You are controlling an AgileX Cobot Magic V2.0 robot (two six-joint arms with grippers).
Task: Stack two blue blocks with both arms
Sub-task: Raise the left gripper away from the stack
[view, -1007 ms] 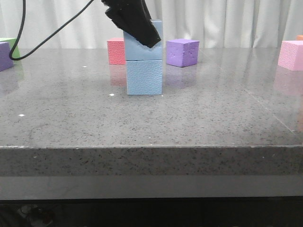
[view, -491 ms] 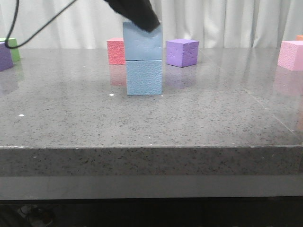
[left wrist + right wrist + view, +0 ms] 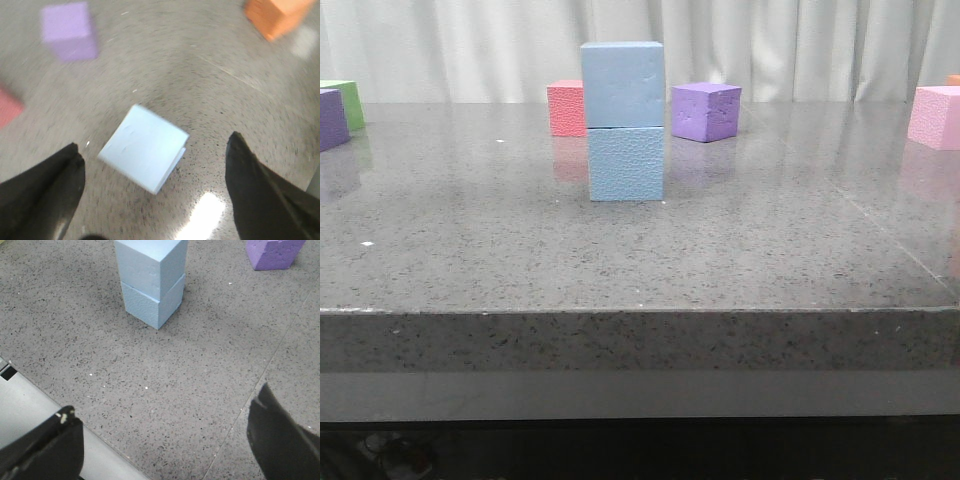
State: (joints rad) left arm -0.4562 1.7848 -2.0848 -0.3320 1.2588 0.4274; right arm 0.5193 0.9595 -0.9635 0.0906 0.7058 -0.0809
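Two pale blue blocks stand stacked mid-table: the upper blue block [image 3: 622, 84] sits squarely on the lower blue block [image 3: 626, 163]. Neither arm shows in the front view. In the left wrist view my left gripper [image 3: 155, 167] is open and empty, high above the stack; I see the upper block's top face [image 3: 144, 147] between the fingers, far below. In the right wrist view my right gripper [image 3: 165, 432] is open and empty over the table's front edge, with the stack [image 3: 152, 282] well ahead of it.
A red cube [image 3: 566, 108] and a purple cube [image 3: 705, 111] stand behind the stack. A pink cube [image 3: 935, 116] is at far right; purple [image 3: 332, 118] and green [image 3: 350, 102] cubes at far left. An orange cube [image 3: 277, 15] shows in the left wrist view.
The left gripper, which was at the upper blue block, has let go and risen out of the front view. The upper block stays on the lower one.
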